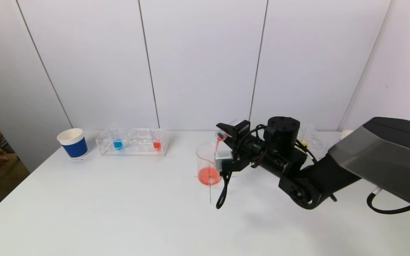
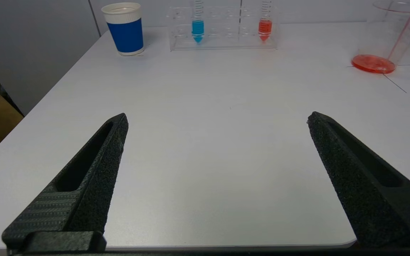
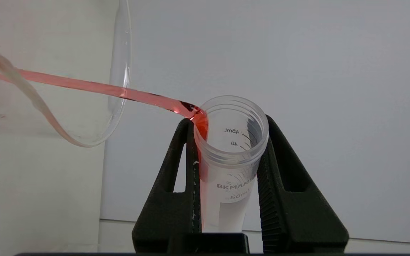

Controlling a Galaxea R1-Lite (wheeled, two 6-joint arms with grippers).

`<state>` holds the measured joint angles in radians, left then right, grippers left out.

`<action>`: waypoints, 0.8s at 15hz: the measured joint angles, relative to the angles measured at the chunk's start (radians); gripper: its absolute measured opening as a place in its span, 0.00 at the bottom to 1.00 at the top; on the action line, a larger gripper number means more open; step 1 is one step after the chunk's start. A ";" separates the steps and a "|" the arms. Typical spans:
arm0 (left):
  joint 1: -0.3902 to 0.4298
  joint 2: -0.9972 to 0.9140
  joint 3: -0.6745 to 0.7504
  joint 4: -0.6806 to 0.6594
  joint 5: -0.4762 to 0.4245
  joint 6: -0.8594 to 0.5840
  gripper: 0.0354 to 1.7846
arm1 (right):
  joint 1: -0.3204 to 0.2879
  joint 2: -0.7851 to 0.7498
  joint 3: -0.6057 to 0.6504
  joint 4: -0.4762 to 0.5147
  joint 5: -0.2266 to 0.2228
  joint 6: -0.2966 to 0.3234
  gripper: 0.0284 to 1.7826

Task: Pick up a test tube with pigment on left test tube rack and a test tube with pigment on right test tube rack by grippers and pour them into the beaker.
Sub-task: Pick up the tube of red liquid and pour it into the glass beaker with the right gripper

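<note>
Right gripper [image 3: 228, 142] clamped on tilted test tube [image 3: 230, 153], pouring red pigment [image 1: 218, 145] into beaker [image 1: 208, 164] at table centre; left gripper [image 2: 217, 119] spread wide, holding nothing, well above table [image 2: 205, 142].

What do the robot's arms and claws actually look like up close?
Both claws are matte black pairs of long, tapering wedge fingers with slotted cut-outs and rough, grainy inner faces: left gripper, right gripper. The right arm has a smooth dark grey shell, black joints, a round black motor housing, a small silver box and looping black cables.

Lab bench: beaker [image 1: 208, 165], tube rack [image 1: 132, 142]
</note>
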<state>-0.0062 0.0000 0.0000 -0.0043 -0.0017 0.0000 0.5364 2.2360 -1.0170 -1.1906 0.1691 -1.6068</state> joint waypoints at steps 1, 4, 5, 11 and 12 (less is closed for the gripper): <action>0.000 0.000 0.000 0.000 0.000 0.000 0.99 | 0.000 0.000 0.000 0.001 -0.001 -0.005 0.27; 0.000 0.000 0.000 0.000 0.000 0.000 0.99 | 0.000 -0.002 -0.001 0.005 -0.010 -0.022 0.27; 0.000 0.000 0.000 0.000 0.000 0.000 0.99 | 0.000 -0.002 -0.002 0.009 -0.014 -0.028 0.27; 0.000 0.000 0.000 0.000 0.000 0.000 0.99 | 0.000 -0.003 -0.005 0.022 -0.033 -0.071 0.27; 0.000 0.000 0.000 0.000 0.000 0.000 0.99 | 0.000 -0.002 -0.005 0.028 -0.034 -0.081 0.27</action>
<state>-0.0057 0.0000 0.0000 -0.0043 -0.0017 0.0000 0.5364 2.2336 -1.0221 -1.1623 0.1347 -1.6874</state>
